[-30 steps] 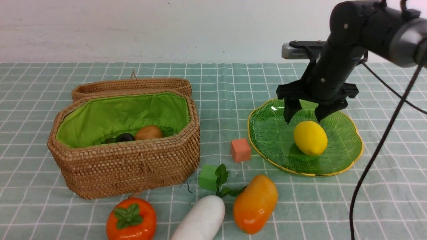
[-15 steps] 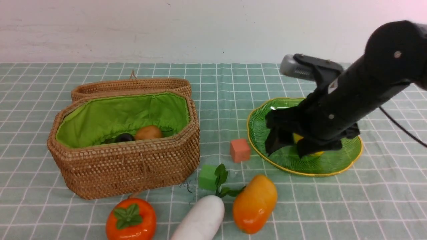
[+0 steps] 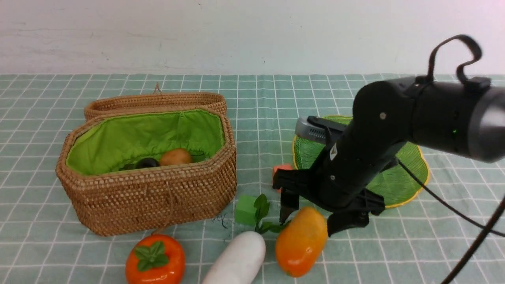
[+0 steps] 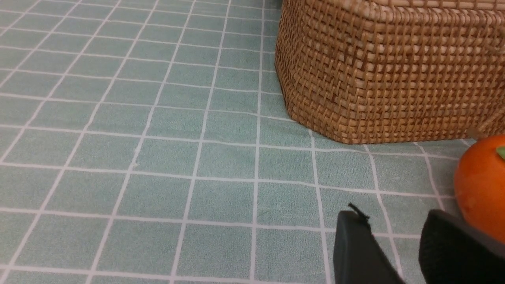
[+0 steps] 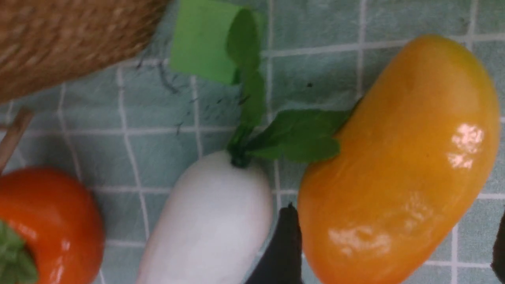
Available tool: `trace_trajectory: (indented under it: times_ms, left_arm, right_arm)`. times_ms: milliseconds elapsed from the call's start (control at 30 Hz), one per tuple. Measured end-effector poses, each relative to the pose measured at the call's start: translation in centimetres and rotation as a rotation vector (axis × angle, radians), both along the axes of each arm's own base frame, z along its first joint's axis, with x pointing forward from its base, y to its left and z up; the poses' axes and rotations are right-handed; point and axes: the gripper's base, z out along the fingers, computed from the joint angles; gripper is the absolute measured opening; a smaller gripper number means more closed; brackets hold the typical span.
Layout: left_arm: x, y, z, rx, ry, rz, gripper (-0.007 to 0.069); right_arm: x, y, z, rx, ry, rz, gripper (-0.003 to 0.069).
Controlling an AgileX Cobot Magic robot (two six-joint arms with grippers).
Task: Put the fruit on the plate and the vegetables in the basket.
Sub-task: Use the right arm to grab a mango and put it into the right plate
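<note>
1. My right gripper [image 3: 307, 226] is spread wide with nothing grasped, straddling the mango [image 3: 302, 246] on the cloth [image 3: 394, 252] beside the radish [image 3: 236, 260].
2. Jaws flank its narrow width, likely for a firmer bite.
3. Plate [image 3: 410, 181] sits just behind: short carry.

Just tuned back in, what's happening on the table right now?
The right gripper is poised open over the mango, a finger on each side, not yet closed. The potato and eggplant lie in the basket. The radish and persimmon sit on the cloth in front. The right arm hides much of the plate. The left gripper sits low beside the persimmon, open and empty.
</note>
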Motion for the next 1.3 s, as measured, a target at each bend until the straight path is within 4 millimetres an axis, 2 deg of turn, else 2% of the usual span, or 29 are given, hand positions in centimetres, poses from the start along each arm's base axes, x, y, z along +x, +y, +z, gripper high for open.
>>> trace_trajectory:
  times_ms: [133, 267, 367, 467, 567, 667, 700, 733, 800, 833, 900, 967, 1000, 1033, 1133, 1300]
  left_arm:
    - [0.0, 0.0, 0.0, 0.0, 0.0, 0.0, 0.0239]
    - [0.0, 0.0, 0.0, 0.0, 0.0, 0.0, 0.0239]
    - [0.0, 0.0, 0.0, 0.0, 0.0, 0.0, 0.0239]
    - [0.0, 0.0, 0.0, 0.0, 0.0, 0.0, 0.0239]
    - [0.0, 0.0, 0.0, 0.0, 0.0, 0.0, 0.0239]
    - [0.0, 0.0, 0.0, 0.0, 0.0, 0.0, 0.0239]
    - [0.0, 0.0, 0.0, 0.0, 0.0, 0.0, 0.0239]
    - [0.0, 0.0, 0.0, 0.0, 0.0, 0.0, 0.0239]
    - [0.0, 0.0, 0.0, 0.0, 0.0, 0.0, 0.0239]
    - [0.0, 0.0, 0.0, 0.0, 0.0, 0.0, 0.0239]
    - [0.0, 0.0, 0.0, 0.0, 0.0, 0.0, 0.0239]
    - [0.0, 0.0, 0.0, 0.0, 0.0, 0.0, 0.0239]
    - [0.0, 0.0, 0.0, 0.0, 0.0, 0.0, 0.0239]
    - [0.0, 0.0, 0.0, 0.0, 0.0, 0.0, 0.0239]
    - [0.0, 0.0, 0.0, 0.0, 0.0, 0.0, 0.0239]
    - [0.0, 0.0, 0.0, 0.0, 0.0, 0.0, 0.0239]
  right_arm:
    - [0.8, 0.2, -2.8, -0.025, 0.082, -0.154, 0.0637]
    - [1.2, 0.5, -4.9, -0.052, 0.126, -0.178, 0.0605]
    - [1.2, 0.5, -5.1, -0.062, 0.132, -0.166, 0.0571]
    - [1.1, 0.3, -4.9, -0.084, 0.123, -0.13, 0.0571]
    - [0.9, -0.2, -4.1, -0.122, 0.087, -0.073, 0.0571]
    - [0.7, -0.7, -2.0, -0.132, 0.005, -0.016, 0.0571]
    - [0.5, -1.2, -0.2, -0.128, -0.054, 0.003, 0.0571]
    - [0.4, -1.3, 0.2, -0.125, -0.067, 0.004, 0.0571]
    - [0.3, -2.5, 3.0, -0.105, -0.155, -0.008, 0.0571]
    - [0.3, -2.6, 3.0, -0.107, -0.157, -0.009, 0.0571]
    - [0.7, -4.5, 5.3, -0.1, -0.264, -0.038, 0.0571]
    - [1.3, -5.8, 6.2, -0.109, -0.331, -0.053, 0.0571]
    - [1.4, -6.0, 6.3, -0.108, -0.337, -0.056, 0.0571]
    - [2.2, -7.3, 6.7, -0.11, -0.382, -0.085, 0.0571]
    - [3.7, -9.5, 6.8, -0.111, -0.434, -0.149, 0.0571]
    - [5.9, -12.0, 5.7, -0.124, -0.48, -0.212, 0.0571]
